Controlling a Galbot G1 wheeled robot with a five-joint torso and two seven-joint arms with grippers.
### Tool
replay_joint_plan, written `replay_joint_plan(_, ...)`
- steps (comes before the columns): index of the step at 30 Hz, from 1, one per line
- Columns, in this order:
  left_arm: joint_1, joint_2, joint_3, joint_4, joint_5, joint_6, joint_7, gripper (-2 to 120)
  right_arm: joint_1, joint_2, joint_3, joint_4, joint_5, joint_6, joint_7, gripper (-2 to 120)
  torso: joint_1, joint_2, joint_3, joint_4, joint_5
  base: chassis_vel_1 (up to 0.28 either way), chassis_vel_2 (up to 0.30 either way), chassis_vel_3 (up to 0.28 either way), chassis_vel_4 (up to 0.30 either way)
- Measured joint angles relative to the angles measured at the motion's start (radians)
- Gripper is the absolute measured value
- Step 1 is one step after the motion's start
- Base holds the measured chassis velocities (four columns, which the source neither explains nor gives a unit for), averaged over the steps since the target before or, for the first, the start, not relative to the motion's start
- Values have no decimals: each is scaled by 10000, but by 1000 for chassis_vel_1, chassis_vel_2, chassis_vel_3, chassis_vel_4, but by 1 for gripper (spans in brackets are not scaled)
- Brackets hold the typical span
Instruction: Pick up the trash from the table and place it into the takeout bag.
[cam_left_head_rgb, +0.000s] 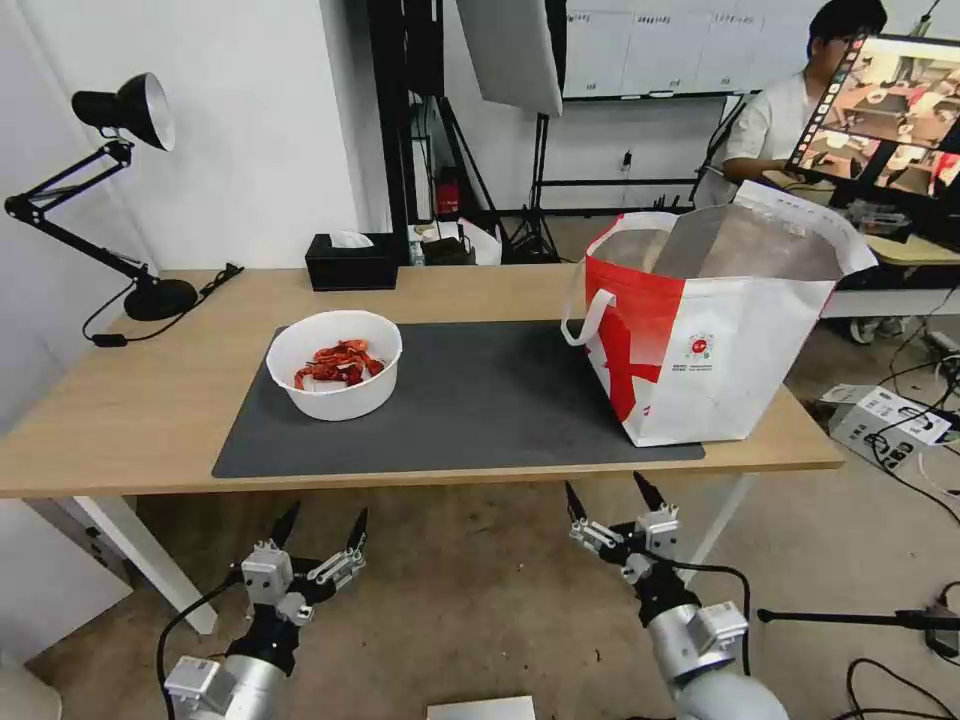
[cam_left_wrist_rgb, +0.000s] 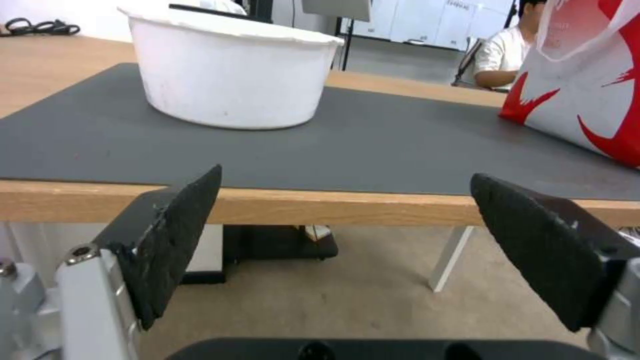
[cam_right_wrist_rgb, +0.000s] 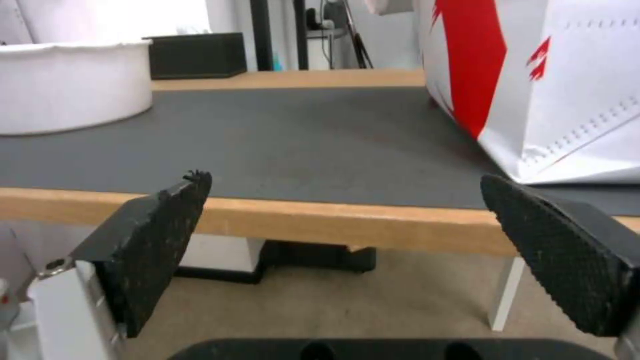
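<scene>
Both grippers are held just in front of the front edge of the tabletop (cam_left_head_rgb: 130, 420), over the floor. On the left gripper (cam_left_head_rgb: 321, 527) the jaws stand spread wide with nothing between them; its fingertips (cam_left_wrist_rgb: 193, 200) point level toward the table. On the right gripper (cam_left_head_rgb: 607, 497) the jaws are likewise parted and hold nothing, their tips just in front of the edge, near the takeout bag's front corner.

Beyond the left gripper, on the dark grey mat (cam_left_head_rgb: 480, 400), sits the white round bowl (cam_left_head_rgb: 334, 364) of red crayfish shells (cam_left_head_rgb: 338, 363), toward the mat's left end. At the mat's right end stands the takeout bag (cam_left_head_rgb: 700, 330), upright and open at the top, silver lining showing, one white strap handle hanging on its left side. Bowl and bag are well apart.

At the back edge sits a black tissue box (cam_left_head_rgb: 351, 261); a black desk lamp (cam_left_head_rgb: 110, 180) stands at the far left.
</scene>
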Motion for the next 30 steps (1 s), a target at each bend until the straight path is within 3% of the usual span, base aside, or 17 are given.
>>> replay_joint_plan(22,-120,148,-71,127,-180,-41,11,100,327,24,-271,-338,-130,-27,109,100,-1,0,0,2,0,0,0,0,0)
replay_joint_plan(30,-1004,1209,-552,-376,-1381,705,-342,100,332,18,-272,-338,-126,-34,112,100,0,-1,1,1,0,0,0,0,0)
